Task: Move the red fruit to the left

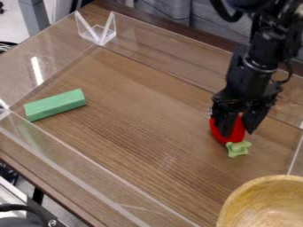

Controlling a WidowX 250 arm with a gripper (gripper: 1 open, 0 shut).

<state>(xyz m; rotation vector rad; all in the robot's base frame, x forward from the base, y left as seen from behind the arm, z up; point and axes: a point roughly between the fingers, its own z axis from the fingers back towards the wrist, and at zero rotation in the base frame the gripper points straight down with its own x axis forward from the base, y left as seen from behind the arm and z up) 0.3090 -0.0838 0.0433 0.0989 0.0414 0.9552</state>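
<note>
The only view looks down at a slant over the whole wooden table (130, 115).

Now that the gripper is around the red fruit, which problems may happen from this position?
The red fruit looks smooth and rounded, so it might slip from the gripper. The yellow bowl sits near, so a swing that way might bump it.

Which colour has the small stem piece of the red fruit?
The stem is pale green; it shows in the camera view.
</note>
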